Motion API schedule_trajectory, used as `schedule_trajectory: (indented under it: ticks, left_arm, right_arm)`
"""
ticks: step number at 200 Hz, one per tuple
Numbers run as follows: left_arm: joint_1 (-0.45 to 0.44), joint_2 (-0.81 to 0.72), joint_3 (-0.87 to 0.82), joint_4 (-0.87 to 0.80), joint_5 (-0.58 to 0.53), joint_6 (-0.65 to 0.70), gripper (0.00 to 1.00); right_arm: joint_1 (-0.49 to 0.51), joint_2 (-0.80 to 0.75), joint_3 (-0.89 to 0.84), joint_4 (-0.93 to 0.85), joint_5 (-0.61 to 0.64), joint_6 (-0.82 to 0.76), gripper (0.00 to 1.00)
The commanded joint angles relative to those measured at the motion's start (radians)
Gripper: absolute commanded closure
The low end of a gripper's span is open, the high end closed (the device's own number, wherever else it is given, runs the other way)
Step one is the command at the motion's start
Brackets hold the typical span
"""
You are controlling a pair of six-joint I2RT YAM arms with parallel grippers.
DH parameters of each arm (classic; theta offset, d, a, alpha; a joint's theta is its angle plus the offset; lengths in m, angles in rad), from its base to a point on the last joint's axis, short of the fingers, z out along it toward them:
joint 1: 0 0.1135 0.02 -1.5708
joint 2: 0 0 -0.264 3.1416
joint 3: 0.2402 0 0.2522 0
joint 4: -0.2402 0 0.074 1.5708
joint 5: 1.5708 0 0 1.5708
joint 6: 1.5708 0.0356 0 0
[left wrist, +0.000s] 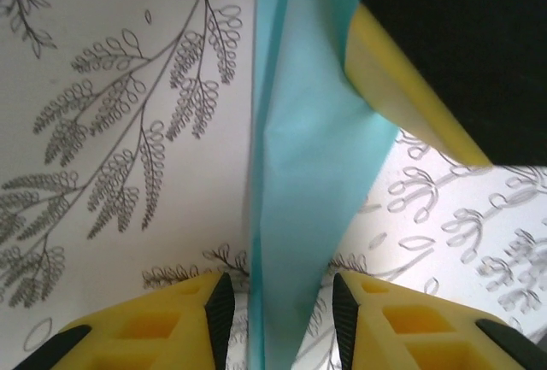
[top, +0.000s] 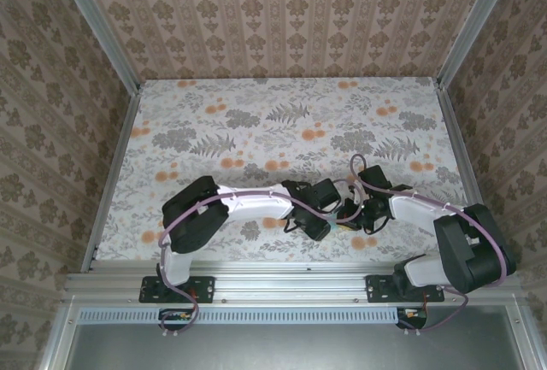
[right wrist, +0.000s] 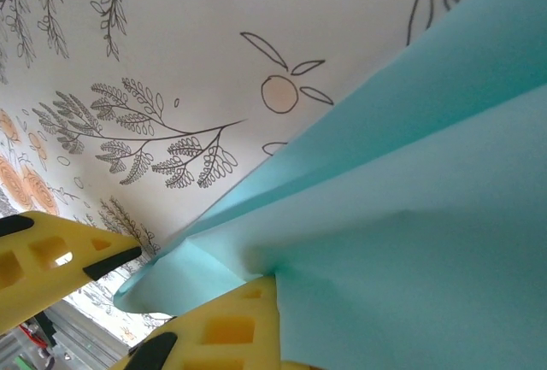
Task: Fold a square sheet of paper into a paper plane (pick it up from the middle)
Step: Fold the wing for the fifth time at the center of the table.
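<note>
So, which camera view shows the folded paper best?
Left wrist: the folded paper stands as a narrow turquoise strip, the other gripper's yellow finger beside it. Right wrist gives a close turquoise face; from the top it is mostly hidden.

I find nothing to read from any of my views. The pale tabletop (top: 282, 122), printed with grey leaves and orange blossoms, carries only its pattern, with no letters, numbers, labels or brand marks.
</note>
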State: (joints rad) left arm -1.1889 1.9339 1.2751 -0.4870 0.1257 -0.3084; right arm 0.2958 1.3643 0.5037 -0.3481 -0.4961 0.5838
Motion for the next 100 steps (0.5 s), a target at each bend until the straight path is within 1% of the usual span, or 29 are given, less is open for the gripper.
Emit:
schedule_trajectory:
  ticks: [1, 22, 39, 53, 71, 100]
  left_arm:
    - [0.026, -0.08, -0.015, 0.006, 0.118, 0.008, 0.61]
    - [0.063, -0.125, -0.045, 0.044, 0.19, -0.044, 0.61]
    - [0.105, -0.169, -0.092, 0.126, 0.236, -0.119, 0.63]
    - [0.135, -0.191, -0.133, 0.228, 0.28, -0.188, 0.66]
    - [0.15, -0.174, -0.152, 0.316, 0.325, -0.25, 0.71]
    - [0.15, -0.109, -0.153, 0.372, 0.336, -0.284, 0.77]
  right_arm:
    - [0.023, 0.049, -0.034, -0.102, 0.146, 0.016, 1.0]
    - [0.027, 0.052, -0.033, -0.105, 0.149, 0.015, 1.0]
    - [0.028, 0.052, -0.031, -0.105, 0.152, 0.014, 1.0]
    - [0.032, 0.051, -0.032, -0.107, 0.155, 0.014, 1.0]
    - [0.032, 0.052, -0.03, -0.109, 0.155, 0.014, 1.0]
    - [0.033, 0.052, -0.031, -0.106, 0.156, 0.016, 1.0]
